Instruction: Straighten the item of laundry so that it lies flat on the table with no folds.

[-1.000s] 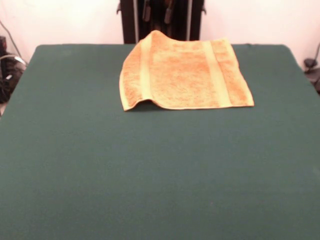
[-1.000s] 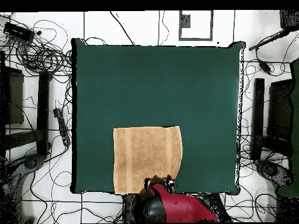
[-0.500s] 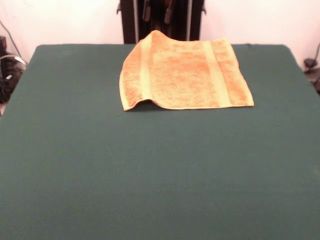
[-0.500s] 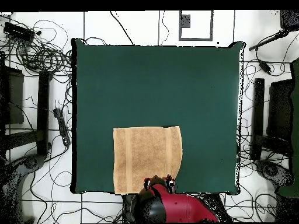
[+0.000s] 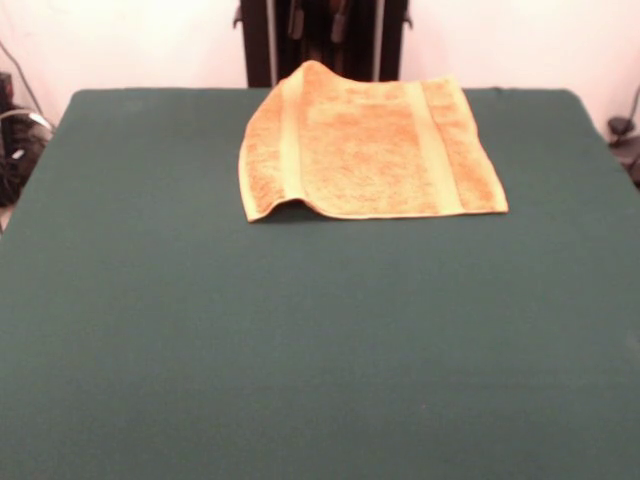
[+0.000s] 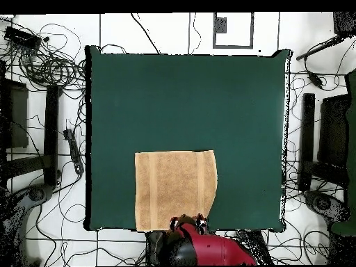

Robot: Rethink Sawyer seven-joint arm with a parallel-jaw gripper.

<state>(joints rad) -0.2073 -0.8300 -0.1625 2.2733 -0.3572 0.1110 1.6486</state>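
Note:
The golden-orange towel [image 5: 370,150] lies on the dark green table [image 5: 300,350], at the far edge by the pedestal. Two paler woven bands run across it. Its left side bulges up: the far left corner stands raised in a hump and the near left corner curls off the cloth. In the overhead view the towel [image 6: 174,188] reaches the table's [image 6: 188,104] bottom edge. The red arm [image 6: 212,250] ends at my gripper [image 6: 188,221], just over the towel's edge nearest the base. The gripper is open above the towel, and it neither touches nor holds the towel.
The black pedestal [image 5: 320,40] stands behind the towel. Tangled cables [image 6: 49,62] and black stands [image 6: 306,139] cover the floor on both sides of the table. Most of the green top lies between the towel and the front edge.
In the overhead view the arm's end has drawn back a little toward the base. The towel has not moved.

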